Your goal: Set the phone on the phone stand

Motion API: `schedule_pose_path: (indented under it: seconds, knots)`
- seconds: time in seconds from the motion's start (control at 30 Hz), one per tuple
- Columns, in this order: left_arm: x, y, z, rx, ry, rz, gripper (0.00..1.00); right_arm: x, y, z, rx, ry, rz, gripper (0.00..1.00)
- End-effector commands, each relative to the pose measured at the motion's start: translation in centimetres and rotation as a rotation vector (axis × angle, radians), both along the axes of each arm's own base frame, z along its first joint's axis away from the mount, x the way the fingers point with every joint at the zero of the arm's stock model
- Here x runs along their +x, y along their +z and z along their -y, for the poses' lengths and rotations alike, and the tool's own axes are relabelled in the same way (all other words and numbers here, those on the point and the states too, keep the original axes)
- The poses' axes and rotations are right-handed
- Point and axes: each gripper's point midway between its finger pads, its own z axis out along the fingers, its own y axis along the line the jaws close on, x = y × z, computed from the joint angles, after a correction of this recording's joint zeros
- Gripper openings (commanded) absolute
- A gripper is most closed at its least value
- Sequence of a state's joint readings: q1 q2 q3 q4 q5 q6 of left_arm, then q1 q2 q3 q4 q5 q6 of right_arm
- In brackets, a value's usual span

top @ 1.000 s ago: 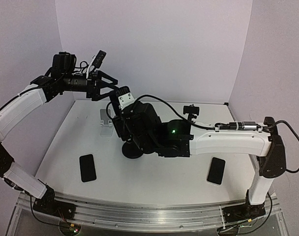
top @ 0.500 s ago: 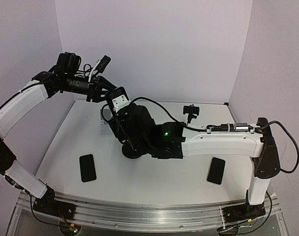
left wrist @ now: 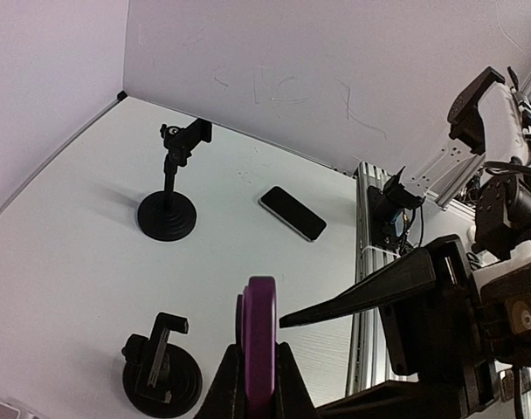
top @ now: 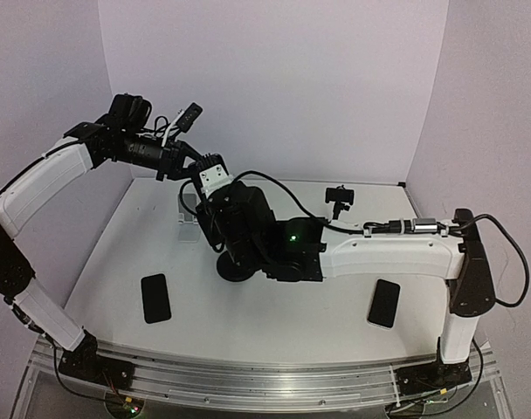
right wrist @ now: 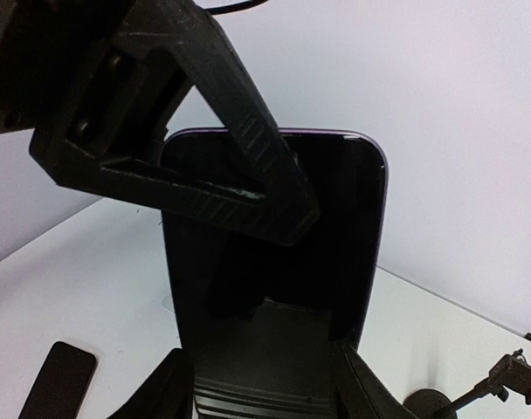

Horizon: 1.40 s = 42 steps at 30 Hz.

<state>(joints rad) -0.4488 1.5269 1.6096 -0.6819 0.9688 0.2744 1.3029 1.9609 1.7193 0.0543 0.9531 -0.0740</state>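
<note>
A phone in a purple case [right wrist: 344,227] stands upright between my two grippers, above the back left of the table. My left gripper [left wrist: 258,353] is shut on it across its thin faces; the phone [left wrist: 259,305] shows edge-on there. One left finger [right wrist: 248,166] crosses the phone's dark screen in the right wrist view. My right gripper [right wrist: 261,371] holds its lower end, a finger against each long edge. A short black phone stand [left wrist: 161,375] sits below on the table. A taller clamp stand [left wrist: 168,218] is farther off.
Two more black phones lie flat: one front left [top: 155,298], one front right [top: 384,303]. A pale low stand [top: 189,225] sits back left under the arms. The round-based stand [top: 235,267] is partly covered by my right arm. Walls close the back and sides.
My left gripper came in from wide open and closed on the phone. The right arm shifted a little to the left, still carrying the phone.
</note>
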Motion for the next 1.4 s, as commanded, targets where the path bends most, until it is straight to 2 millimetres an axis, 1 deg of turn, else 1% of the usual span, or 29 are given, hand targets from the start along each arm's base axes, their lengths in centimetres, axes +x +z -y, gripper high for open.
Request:
schedule_pose_path:
  seconds: [0.0, 0.03, 0.07, 0.13, 0.17, 0.2, 0.23, 0.3, 0.33, 0.47, 0.57, 0.63, 0.67, 0.77, 0.83, 0.9, 1.03, 1.13, 1.17, 1.27, 1.3, 1.33, 1.37]
  knots:
    - [-0.8, 2.2, 0.1, -0.045, -0.066, 0.13, 0.0, -0.3, 2.1, 0.0, 0.092, 0.111, -0.014, 0.81]
    - [-0.7, 2.3, 0.1, -0.041, -0.068, 0.157, 0.0, -0.4, 2.2, -0.1, 0.095, 0.165, -0.028, 0.91]
    - [-0.6, 2.1, 0.1, -0.03, -0.075, 0.185, 0.0, -0.8, 2.5, -0.2, 0.101, 0.228, -0.04, 0.97]
    - [-0.6, 2.1, -0.1, -0.005, -0.09, 0.264, 0.0, -1.2, 3.3, 0.5, 0.124, 0.334, -0.071, 0.98]
    - [-0.5, 2.0, -0.2, 0.011, -0.098, 0.308, 0.0, -1.0, 3.8, 1.3, 0.153, 0.378, -0.098, 0.98]
    - [-0.6, 1.9, -0.3, 0.025, -0.108, 0.343, 0.0, -0.6, 4.1, 2.1, 0.198, 0.446, -0.147, 0.98]
    - [-0.8, 1.8, -0.5, 0.038, -0.125, 0.375, 0.0, -0.9, 4.3, 2.6, 0.251, 0.534, -0.208, 0.98]
    - [-1.5, 1.7, -0.7, 0.053, -0.171, 0.425, 0.0, -0.3, 4.2, 4.0, 0.305, 0.623, -0.29, 0.98]
    - [-1.9, 1.6, -0.8, 0.054, -0.192, 0.437, 0.0, -0.3, 3.9, 4.2, 0.3, 0.659, -0.305, 0.97]
    - [-3.1, 2.2, -0.8, 0.033, -0.252, 0.437, 0.0, -1.6, 3.2, 2.7, 0.227, 0.817, -0.285, 0.9]
    - [-3.1, 2.5, -0.7, 0.022, -0.258, 0.422, 0.0, -1.9, 2.3, 1.5, 0.184, 0.889, -0.268, 0.86]
    - [-3.2, 2.7, -0.7, 0.018, -0.258, 0.42, 0.0, -1.5, 1.6, 0.9, 0.165, 0.894, -0.26, 0.84]
    - [-3.4, 2.7, -0.7, 0.015, -0.262, 0.417, 0.0, -1.1, 1.5, 0.6, 0.159, 0.89, -0.254, 0.81]
    - [-3.7, 2.6, -0.7, 0.008, -0.275, 0.401, 0.0, 0.3, 1.5, -0.3, 0.158, 0.855, -0.237, 0.68]
    - [-4.1, 2.5, -0.8, 0.008, -0.287, 0.401, 0.0, 0.9, 1.4, -0.6, 0.157, 0.843, -0.231, 0.62]
    - [-4.2, 2.3, -0.9, 0.011, -0.294, 0.394, 0.0, 1.1, 1.3, -0.9, 0.156, 0.844, -0.23, 0.52]
    - [-4.4, 2.8, -0.8, -0.012, -0.295, 0.37, 0.0, 0.7, 1.0, -1.7, 0.165, 0.89, -0.249, 0.28]
    - [-4.5, 3.5, -0.6, -0.037, -0.293, 0.351, 0.0, 0.6, 0.8, -1.9, 0.167, 0.901, -0.256, 0.03]
    - [-4.5, 3.6, -0.6, -0.044, -0.292, 0.343, 0.0, 0.6, 0.8, -1.8, 0.167, 0.902, -0.256, 0.0]
    - [-4.7, 3.6, -0.6, -0.056, -0.288, 0.308, 0.0, 0.6, 1.0, -1.4, 0.173, 0.906, -0.255, 0.0]
    - [-4.5, 3.8, -0.8, -0.066, -0.274, 0.295, 0.04, 0.7, 1.3, -1.1, 0.18, 0.906, -0.249, 0.0]
    - [-4.4, 3.9, -1.1, -0.077, -0.263, 0.28, 0.13, 0.8, 1.6, -0.8, 0.186, 0.903, -0.243, 0.0]
    - [-4.2, 4.0, -1.5, -0.1, -0.247, 0.261, 0.31, 0.7, 2.2, -0.5, 0.198, 0.907, -0.229, 0.0]
